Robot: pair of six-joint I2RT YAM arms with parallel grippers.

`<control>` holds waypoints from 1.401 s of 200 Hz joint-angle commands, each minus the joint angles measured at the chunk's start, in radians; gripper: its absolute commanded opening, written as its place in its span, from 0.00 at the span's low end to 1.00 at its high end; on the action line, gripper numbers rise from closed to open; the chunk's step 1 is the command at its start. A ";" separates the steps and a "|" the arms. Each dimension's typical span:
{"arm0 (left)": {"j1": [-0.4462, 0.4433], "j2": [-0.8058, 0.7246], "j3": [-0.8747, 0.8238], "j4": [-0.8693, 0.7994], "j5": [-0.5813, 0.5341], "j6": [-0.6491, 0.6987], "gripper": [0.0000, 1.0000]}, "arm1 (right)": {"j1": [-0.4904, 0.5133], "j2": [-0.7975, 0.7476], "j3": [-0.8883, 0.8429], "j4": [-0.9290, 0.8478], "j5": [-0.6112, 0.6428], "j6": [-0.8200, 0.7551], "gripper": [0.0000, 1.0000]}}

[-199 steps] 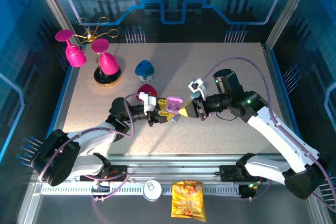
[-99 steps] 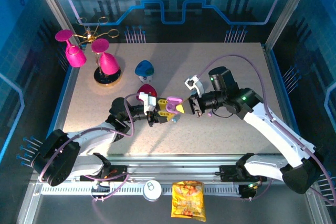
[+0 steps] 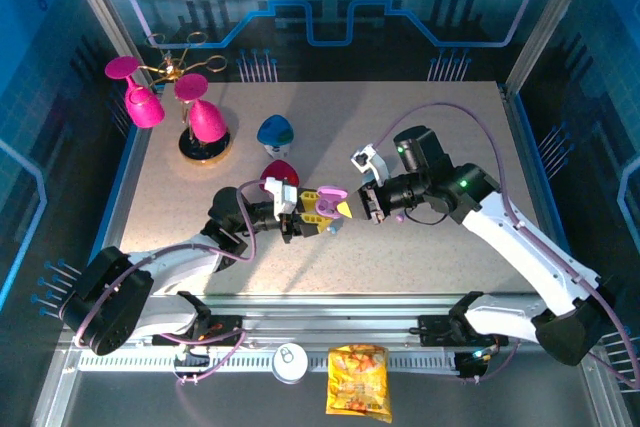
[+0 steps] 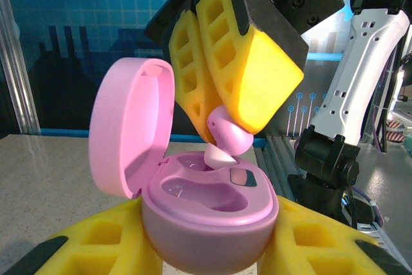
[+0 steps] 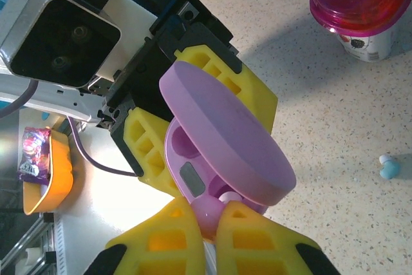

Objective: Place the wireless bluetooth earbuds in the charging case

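Since a second ago my right arm has shifted only slightly, the right hand point(image 3: 348, 209) staying right beside the charging case point(image 4: 212, 210). Beneath the case lies the speckled beige worktop point(image 3: 428, 116), and the case is held clear of it. My left hand point(image 3: 320, 217) is clamped on the case's lower shell, one yellow finger on each side. The lid point(image 4: 129, 133) stands hinged open on the side away from the right hand.

That right hand has its two yellow fingers pinched tight on a pinkish-purple earbud point(image 4: 226, 138), held just above the case's socket point(image 4: 241, 178) on the side nearest that hand. The bud's pale tip points down at the socket's rim. I think it is just touching there, though the angle is too poor for me to be sure. A pale blue earbud point(image 5: 388, 167) lies on the worktop, well apart from the case.
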State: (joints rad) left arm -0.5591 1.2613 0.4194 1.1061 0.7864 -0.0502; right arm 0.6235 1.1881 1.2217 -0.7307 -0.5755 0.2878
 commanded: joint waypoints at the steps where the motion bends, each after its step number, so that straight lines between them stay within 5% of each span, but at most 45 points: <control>1: 0.006 -0.019 -0.001 0.054 0.017 0.005 0.33 | 0.012 0.020 0.030 -0.055 0.034 0.012 0.05; 43: 0.005 -0.038 0.005 0.042 0.025 0.001 0.33 | 0.017 0.050 0.062 -0.052 0.068 0.033 0.10; 130: 0.006 -0.033 -0.004 0.046 0.019 0.012 0.33 | 0.016 0.026 0.091 -0.038 0.091 0.044 0.39; 191: 0.007 -0.031 -0.011 0.052 0.013 0.014 0.33 | 0.015 -0.050 0.038 0.032 0.058 0.026 0.50; 280: 0.007 -0.040 -0.009 0.072 0.033 0.023 0.32 | -0.124 -0.240 -0.165 0.153 0.159 0.101 0.53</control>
State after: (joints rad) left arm -0.5545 1.2423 0.4160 1.1301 0.7853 -0.0498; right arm 0.5697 0.9905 1.1198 -0.6189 -0.4828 0.3416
